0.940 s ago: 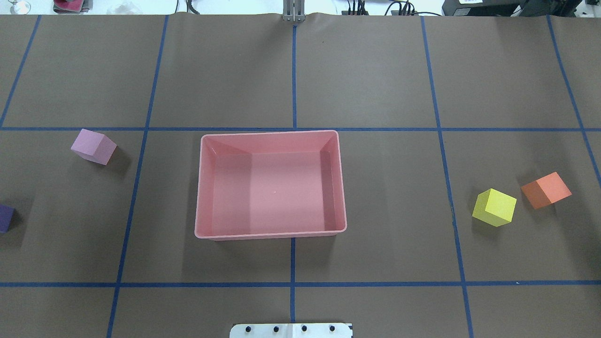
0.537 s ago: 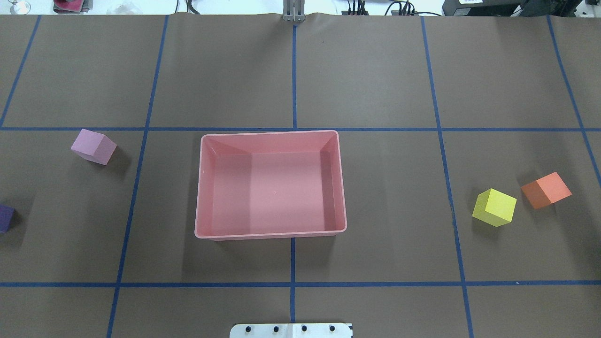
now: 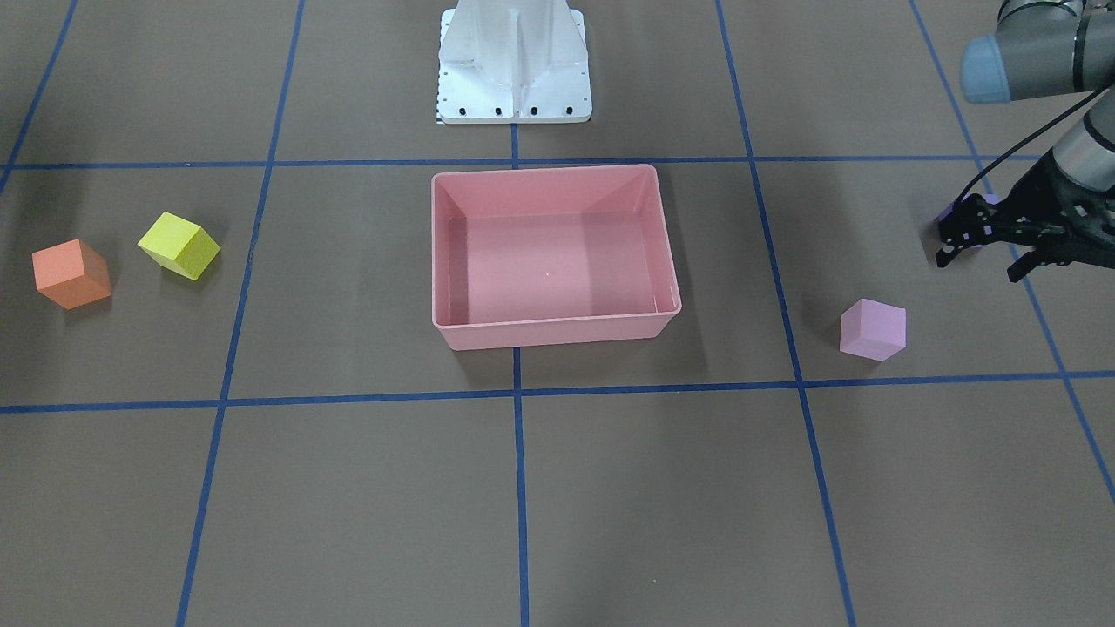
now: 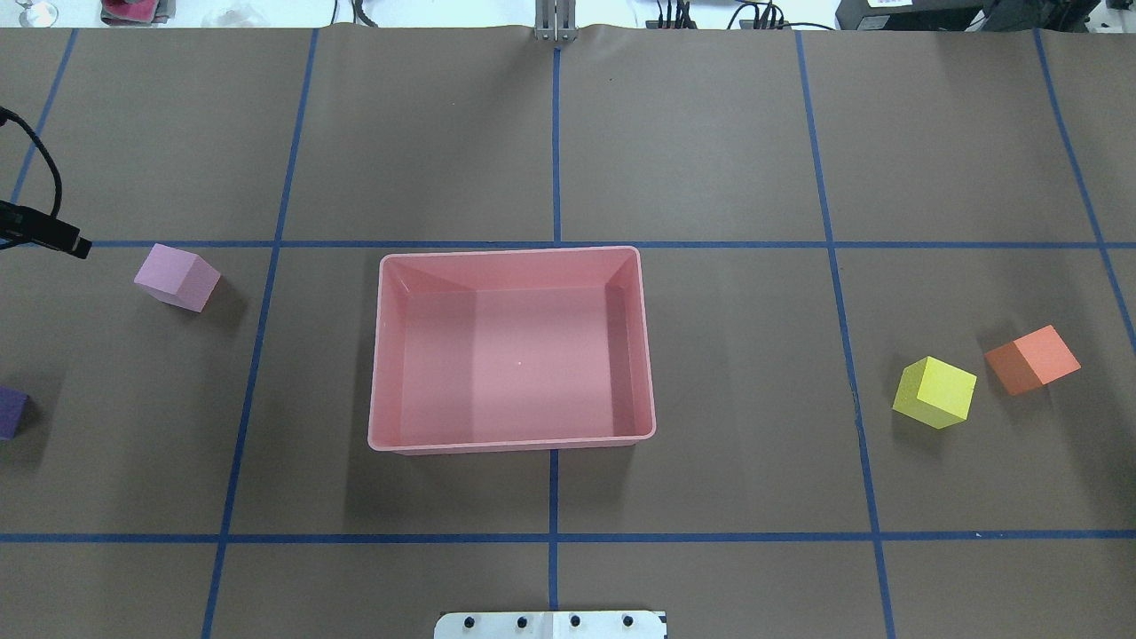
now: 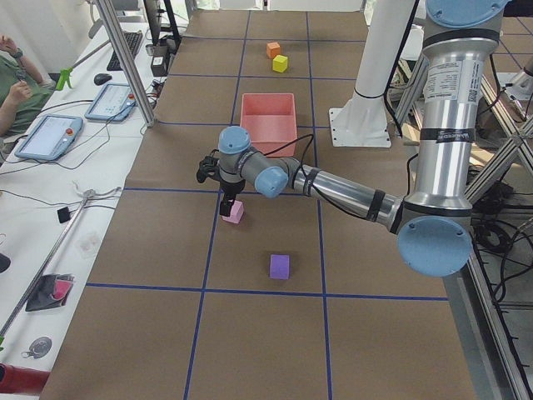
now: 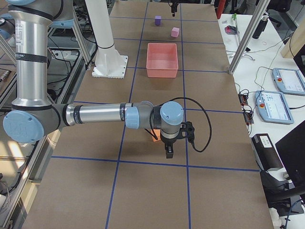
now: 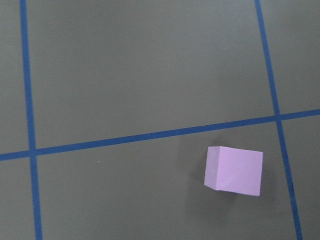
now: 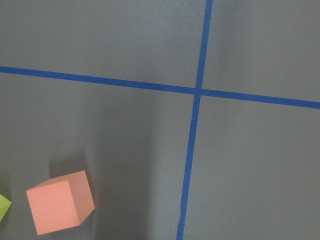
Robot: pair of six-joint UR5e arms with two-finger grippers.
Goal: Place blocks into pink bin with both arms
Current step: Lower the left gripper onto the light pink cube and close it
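Observation:
The empty pink bin [image 4: 512, 441] stands mid-table, also in the front view [image 3: 557, 331]. The lilac block [image 4: 177, 277] and the purple block [image 4: 9, 413] lie to its left. The yellow block [image 4: 934, 391] and the orange block [image 4: 1032, 358] lie to its right. My left gripper [image 3: 977, 257] is open and empty, above the table near the lilac block [image 3: 873, 329], which shows in the left wrist view [image 7: 233, 170]. My right gripper [image 6: 169, 150] hangs beside the orange block [image 8: 60, 201]. It shows only in the right side view, and it is open.
The white pedestal base [image 3: 514, 61] stands on the near side of the bin. Blue tape lines grid the brown table cover. Tablets [image 5: 50, 137] and cables lie on the operators' bench past the far table edge, with a metal post [image 6: 245, 38] beside it.
The tip of my left gripper and its cable have come into the overhead view at the left edge, beyond the lilac block. The blocks and the bin have not moved.

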